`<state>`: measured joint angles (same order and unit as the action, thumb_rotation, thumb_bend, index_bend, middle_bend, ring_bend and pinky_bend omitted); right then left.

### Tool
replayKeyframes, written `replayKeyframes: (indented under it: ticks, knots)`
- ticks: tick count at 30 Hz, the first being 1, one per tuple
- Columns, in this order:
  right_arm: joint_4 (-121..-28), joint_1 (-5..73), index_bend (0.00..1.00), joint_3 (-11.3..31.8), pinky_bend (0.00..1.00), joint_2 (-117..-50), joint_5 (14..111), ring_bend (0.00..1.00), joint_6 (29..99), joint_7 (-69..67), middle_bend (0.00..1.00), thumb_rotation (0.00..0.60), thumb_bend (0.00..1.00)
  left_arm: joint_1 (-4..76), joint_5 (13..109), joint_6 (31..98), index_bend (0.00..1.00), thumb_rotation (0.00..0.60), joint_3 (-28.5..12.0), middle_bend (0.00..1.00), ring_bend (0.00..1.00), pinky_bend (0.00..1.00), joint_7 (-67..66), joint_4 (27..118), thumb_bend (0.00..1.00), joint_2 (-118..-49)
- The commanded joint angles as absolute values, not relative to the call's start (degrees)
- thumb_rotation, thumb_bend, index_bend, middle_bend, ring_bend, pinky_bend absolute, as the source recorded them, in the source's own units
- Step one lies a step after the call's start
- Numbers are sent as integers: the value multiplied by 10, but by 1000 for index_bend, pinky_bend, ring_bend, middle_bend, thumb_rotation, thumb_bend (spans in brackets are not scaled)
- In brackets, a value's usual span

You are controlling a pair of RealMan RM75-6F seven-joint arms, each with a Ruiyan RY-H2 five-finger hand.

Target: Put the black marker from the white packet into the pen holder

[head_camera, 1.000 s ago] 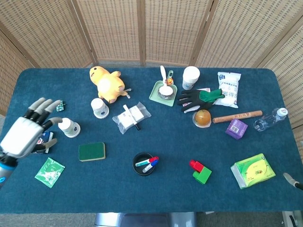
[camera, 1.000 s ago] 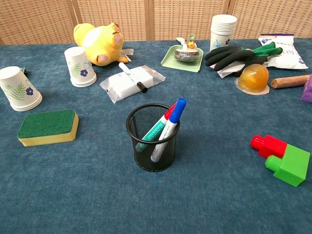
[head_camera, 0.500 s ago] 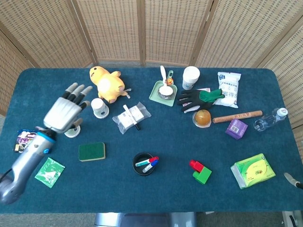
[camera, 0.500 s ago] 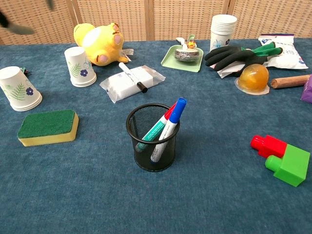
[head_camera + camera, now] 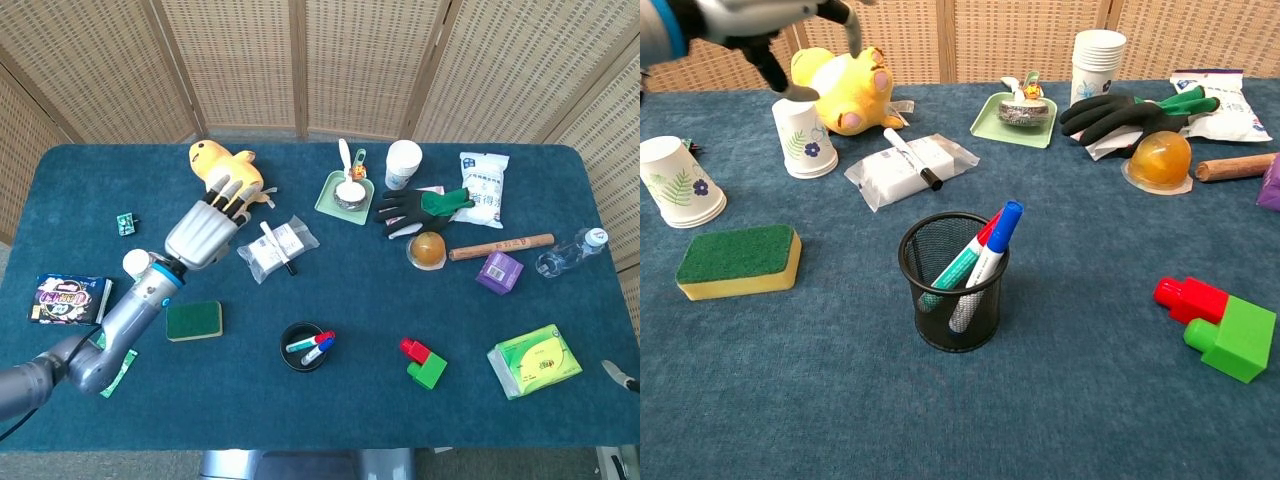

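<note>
The black marker (image 5: 277, 248) (image 5: 912, 158) lies across the white packet (image 5: 263, 260) (image 5: 885, 178) at the table's middle left, with its black cap toward the near side. Nearer the front edge stands the black mesh pen holder (image 5: 305, 346) (image 5: 953, 280) with several coloured markers in it. My left hand (image 5: 205, 228) (image 5: 760, 30) hovers with its fingers spread and nothing in it, just left of the packet and over a paper cup. Only a grey sliver of my right hand (image 5: 620, 378) shows at the right edge of the head view.
A yellow plush (image 5: 228, 175) and a flowered paper cup (image 5: 805, 137) sit left of the packet. A green sponge (image 5: 194, 320) and another cup (image 5: 680, 180) lie nearer the left. The green tray (image 5: 334, 203), black glove (image 5: 415, 208) and cup stack (image 5: 403, 163) are behind.
My left hand has swept from the table's left edge rightward and away from me, arriving beside the packet. Marker, packet and pen holder have not moved.
</note>
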<state>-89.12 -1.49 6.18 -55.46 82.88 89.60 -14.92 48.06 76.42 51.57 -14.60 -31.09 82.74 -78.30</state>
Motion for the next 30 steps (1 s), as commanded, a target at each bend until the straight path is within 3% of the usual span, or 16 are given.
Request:
replayKeyframes:
  ticks: [1,30]
  knots:
    - [-890,-12,156,65,0,-557,821,0,889,-146,0,600,0,505,783,504,327,600,-137,0,0,47,-274,780,315,-816]
    - [-874,-4,176,84,0,-571,764,0,856,-117,0,600,0,579,871,466,342,600,-66,0,0,50,-32,535,316,-938]
